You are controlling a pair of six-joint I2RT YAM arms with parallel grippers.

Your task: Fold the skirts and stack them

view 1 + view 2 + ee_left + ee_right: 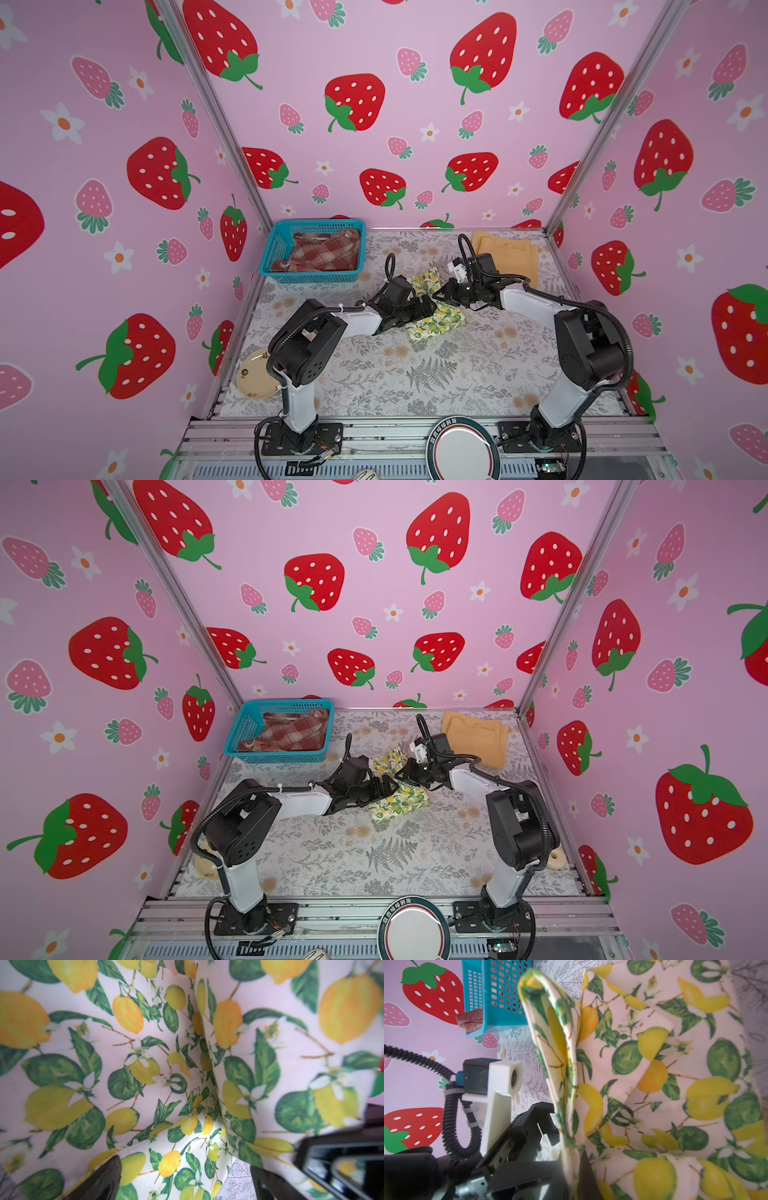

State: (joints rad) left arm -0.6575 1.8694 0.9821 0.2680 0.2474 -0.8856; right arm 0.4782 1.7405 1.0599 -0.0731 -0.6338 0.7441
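A round white disc (463,453) with a dark rim sits on the front rail, closest to the lens, between the two arm bases. Beyond it the leaf-printed tablecloth (415,374) covers the table, with a pale yellow plate (253,374) at its near left edge. In the middle of the table lies the lemon skirt (436,322), partly folded, and both arms meet over it. The right gripper (437,296) is closed on it: the right wrist view shows an upright fold of the lemon cloth pinched between the dark fingers (586,1176), with the rest of the cloth spread on the table beside it. The left gripper (429,308) stands wide open, just beside the right one. In the left wrist view its two fingers (104,1180) are well apart at the cloth's edge, with lemon print filling the space ahead, and they clamp nothing. The plaid skirt (324,251) lies crumpled inside the teal basket (272,249) at the far left corner. The mustard skirt (509,249) lies folded flat at the far right corner, apart from the lemon skirt
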